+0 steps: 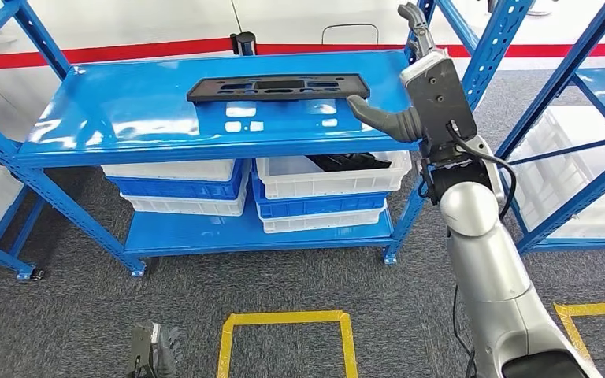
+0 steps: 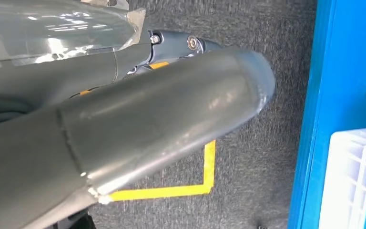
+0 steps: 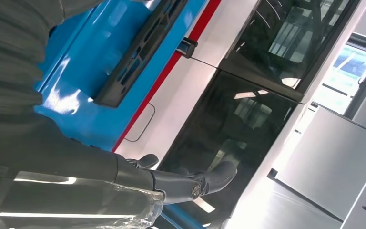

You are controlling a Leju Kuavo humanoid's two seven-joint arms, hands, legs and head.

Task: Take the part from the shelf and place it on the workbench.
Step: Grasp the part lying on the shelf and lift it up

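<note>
A glossy blue metal shelf unit (image 1: 126, 118) fills the head view from nine o'clock to one o'clock, its two flat decks carried on perforated uprights. Grey, rough carpet (image 1: 71, 315) spreads below it, marked at six o'clock by one yellow tape square (image 1: 287, 319). On the lower deck sit two stacks of ribbed plastic crates (image 1: 323, 185), white and blue alternating; the right stack's top crate holds dark pieces. One part (image 1: 277, 87), a long flat black matte panel with cut-out slots, lies on the top deck near twelve o'clock. The right hand (image 1: 425, 87) rises at one o'clock, just right of the part and not touching it, thumb spread away from the fingers, holding nothing. The left hand (image 2: 171, 119) hangs over the carpet; its fingers' spread I cannot tell.
</note>
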